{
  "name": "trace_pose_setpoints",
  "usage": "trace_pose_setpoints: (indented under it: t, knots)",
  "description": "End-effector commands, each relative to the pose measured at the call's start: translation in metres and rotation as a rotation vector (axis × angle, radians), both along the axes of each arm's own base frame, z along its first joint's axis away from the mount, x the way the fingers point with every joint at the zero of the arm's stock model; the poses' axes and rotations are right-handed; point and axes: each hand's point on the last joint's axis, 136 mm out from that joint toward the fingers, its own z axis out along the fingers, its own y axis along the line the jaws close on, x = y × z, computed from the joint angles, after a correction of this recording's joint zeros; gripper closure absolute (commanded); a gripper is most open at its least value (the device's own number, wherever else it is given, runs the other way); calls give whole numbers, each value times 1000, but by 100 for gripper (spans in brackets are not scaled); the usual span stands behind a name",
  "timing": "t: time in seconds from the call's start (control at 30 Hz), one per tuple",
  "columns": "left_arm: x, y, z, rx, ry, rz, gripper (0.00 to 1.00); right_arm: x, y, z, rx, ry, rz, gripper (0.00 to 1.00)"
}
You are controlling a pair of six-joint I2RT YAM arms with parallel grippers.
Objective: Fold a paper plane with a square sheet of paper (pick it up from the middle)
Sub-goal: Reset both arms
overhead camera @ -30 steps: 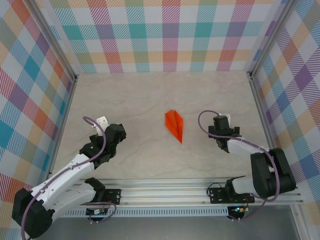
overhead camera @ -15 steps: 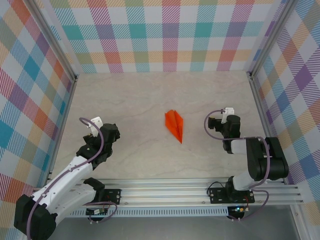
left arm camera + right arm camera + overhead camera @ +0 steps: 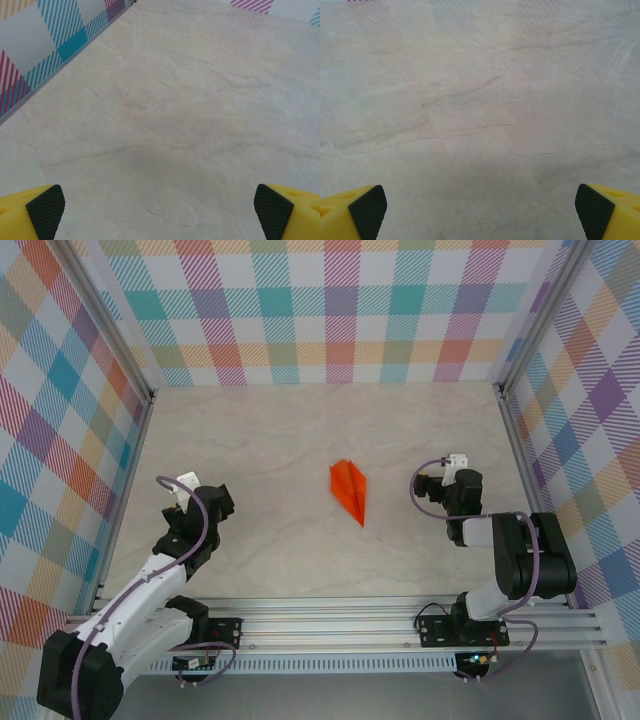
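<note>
I'm seeing one orange paper plane (image 3: pixel 349 491) lying flat on the bench (image 3: pixel 280 430), its pointed tip aiming toward the near edge. It's sitting between my two claws, well apart from each and somewhat nearer the right one. The left claw (image 3: pixel 159 210) is hanging wide over bare bench, and the right claw (image 3: pixel 480 210) is doing likewise — both gaping, both empty.
</note>
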Motion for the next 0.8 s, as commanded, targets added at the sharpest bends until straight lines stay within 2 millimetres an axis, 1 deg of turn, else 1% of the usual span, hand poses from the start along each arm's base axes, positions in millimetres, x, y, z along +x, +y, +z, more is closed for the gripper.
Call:
trace_pose_setpoints:
  t: [0.0, 0.07, 0.17, 0.3, 0.43, 0.6, 0.67, 0.77]
  knots:
    - [17, 8, 9, 27, -63, -2, 0, 10, 2, 17, 22, -57, 13, 0]
    - [23, 12, 3, 51, -44, -12, 0, 9, 1, 16, 21, -56, 11, 0]
    - [30, 18, -14, 73, -15, -13, 0, 9, 1, 16, 21, -57, 11, 0]
    - [39, 17, -36, 68, -17, -41, 0, 9, 2, 16, 21, -55, 14, 0]
    - [50, 17, -34, 105, -33, -70, 0, 9, 2, 16, 21, -55, 16, 0]
    - [61, 16, -30, 75, -116, -144, 0, 9, 2, 16, 21, -53, 15, 0]
    - [69, 12, -30, 80, -131, -193, 0, 9, 2, 16, 21, -54, 15, 0]
    - [81, 0, -32, 77, -127, -280, 1, 9, 2, 16, 22, -55, 16, 0]
